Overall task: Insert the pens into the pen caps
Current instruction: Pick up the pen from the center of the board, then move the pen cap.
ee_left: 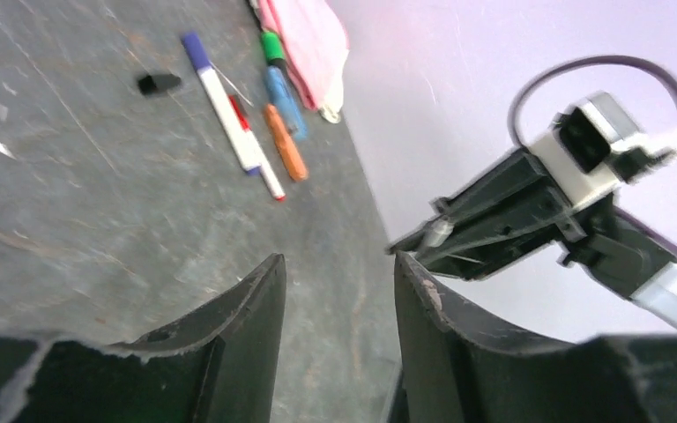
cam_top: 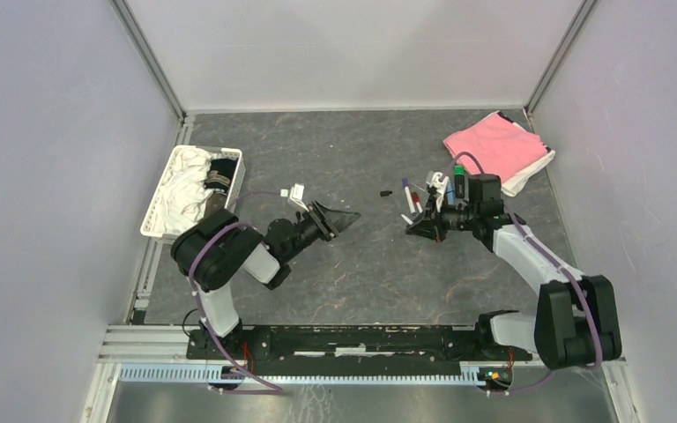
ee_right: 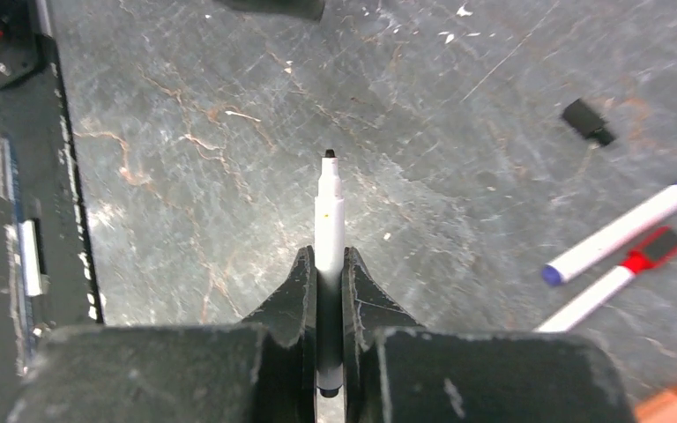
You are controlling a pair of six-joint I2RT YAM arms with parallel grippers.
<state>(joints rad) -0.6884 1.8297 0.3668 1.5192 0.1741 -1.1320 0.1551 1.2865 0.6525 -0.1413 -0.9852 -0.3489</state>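
Clamped in right end effector [ee_right: 329, 264]: white-barrelled pen [ee_right: 330, 207], black nib bare, pointing ahead over surface [ee_right: 185, 220]. Ahead and to its right, loose black cap [ee_right: 589, 122]; nearer on that side, blue-ended pen [ee_right: 621, 236] beside red-marked pen [ee_right: 613, 284]. Left end effector [ee_left: 339, 286] spread, gripping nothing. Farther off, orange marker [ee_left: 284, 141], then pink cloth [ee_left: 313, 40].

Soft, even overhead light fills every view, and shadows on the grey worktop [cam_top: 361, 150] are faint. The left wrist view is blurred, the other gripper smeared. The right wrist view is crisp along the white pen [ee_right: 329, 207], and only the near body of the right pincer [ee_right: 326, 264] is slightly soft.
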